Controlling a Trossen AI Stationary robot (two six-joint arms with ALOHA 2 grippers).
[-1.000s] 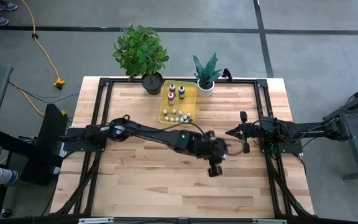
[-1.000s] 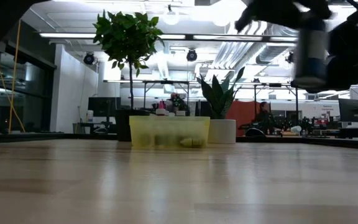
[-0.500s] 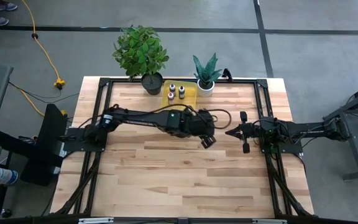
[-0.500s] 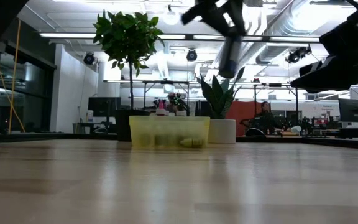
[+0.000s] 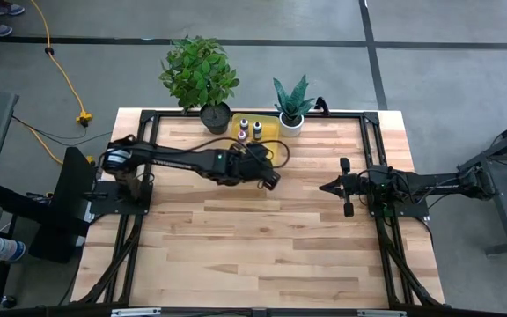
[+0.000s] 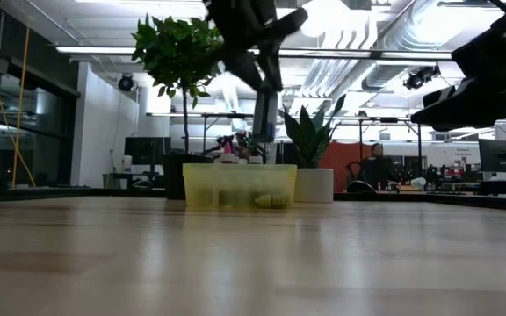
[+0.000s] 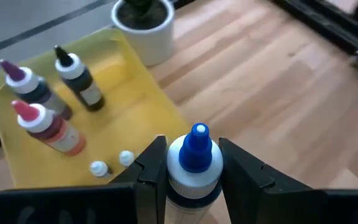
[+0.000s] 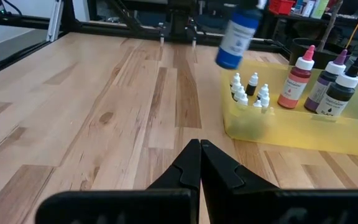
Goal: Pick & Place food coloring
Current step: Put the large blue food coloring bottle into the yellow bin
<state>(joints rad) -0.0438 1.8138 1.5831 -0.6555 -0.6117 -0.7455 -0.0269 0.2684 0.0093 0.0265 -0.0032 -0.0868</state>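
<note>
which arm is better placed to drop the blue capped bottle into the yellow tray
Left. The left gripper already clamps the blue-capped white bottle and hangs just short of the translucent yellow plastic tray. The right gripper is shut, empty, parked over bare wood farther from the tray.

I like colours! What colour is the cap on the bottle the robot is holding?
Blue. The bottle in the left gripper has a bright blue cap, clearest in the left wrist view.

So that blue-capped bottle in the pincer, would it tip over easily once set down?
Probably. The blue-capped bottle looks tall and narrow, so a nudge could topple it. It seems small and light, held easily by the left pincer. Its round body would likely roll if it fell inside the yellow tray.
</note>
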